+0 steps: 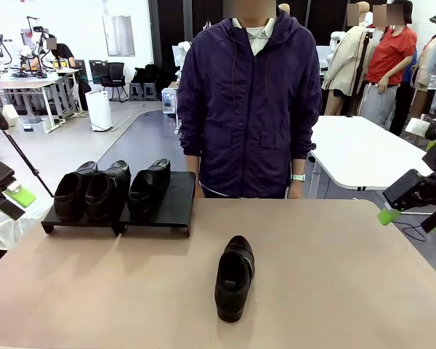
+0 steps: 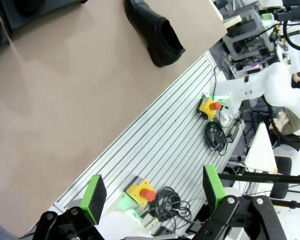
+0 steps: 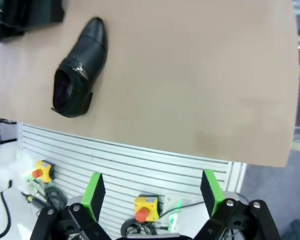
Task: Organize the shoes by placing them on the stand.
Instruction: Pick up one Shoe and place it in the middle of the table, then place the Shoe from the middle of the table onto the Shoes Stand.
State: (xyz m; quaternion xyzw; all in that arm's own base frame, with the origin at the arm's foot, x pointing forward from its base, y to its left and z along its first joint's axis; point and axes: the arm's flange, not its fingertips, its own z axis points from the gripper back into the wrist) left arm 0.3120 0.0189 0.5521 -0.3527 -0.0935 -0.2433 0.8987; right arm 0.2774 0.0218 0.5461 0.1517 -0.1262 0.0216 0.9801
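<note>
3 shoes on the stand at the bench's far left edge, right slot free; 1 shoe mid-bench, near edge. Left hand and right hand open, empty, parked clear.

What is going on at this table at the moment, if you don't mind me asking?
Shoes are being put on the stand. Three shoes sit on it, with room free at its right end. The fourth shoe lies on the table, nearer the robot. Nobody is handling it: the left gripper and the right gripper are open and empty, off to the sides. A person stands at the far edge.
</note>
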